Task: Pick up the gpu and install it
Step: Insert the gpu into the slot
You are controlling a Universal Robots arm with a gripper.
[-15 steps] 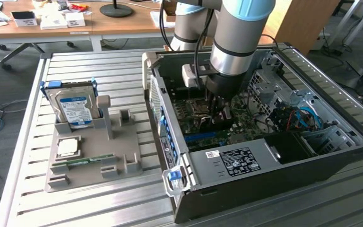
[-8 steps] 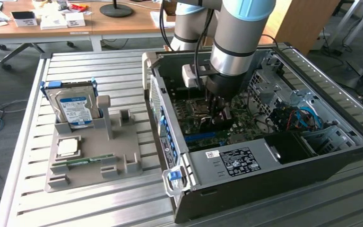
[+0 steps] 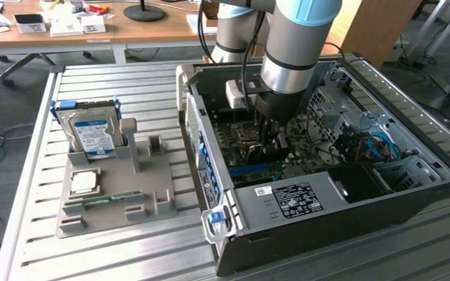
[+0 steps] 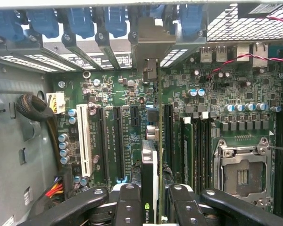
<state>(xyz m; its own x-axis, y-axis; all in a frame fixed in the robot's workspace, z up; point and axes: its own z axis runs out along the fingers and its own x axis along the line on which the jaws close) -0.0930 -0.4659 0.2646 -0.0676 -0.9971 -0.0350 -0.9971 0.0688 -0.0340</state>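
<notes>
Even bright daylight, soft shadows, sharp focus, slight foreground blur

The hand (image 4: pixel 151 207) grips the gpu (image 4: pixel 150 165) edge-on above the motherboard (image 4: pixel 217 94) slots.

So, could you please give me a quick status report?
Gripper shut on gpu, held edge-on inside the computer case. Card over the motherboard slots, not seated. Nothing blocking.

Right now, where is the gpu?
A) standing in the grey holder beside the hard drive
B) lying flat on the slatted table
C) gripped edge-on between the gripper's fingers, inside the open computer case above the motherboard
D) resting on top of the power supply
C: the wrist view shows the gpu clamped edge-on in the gripper over the motherboard slots, inside the computer case.
</notes>
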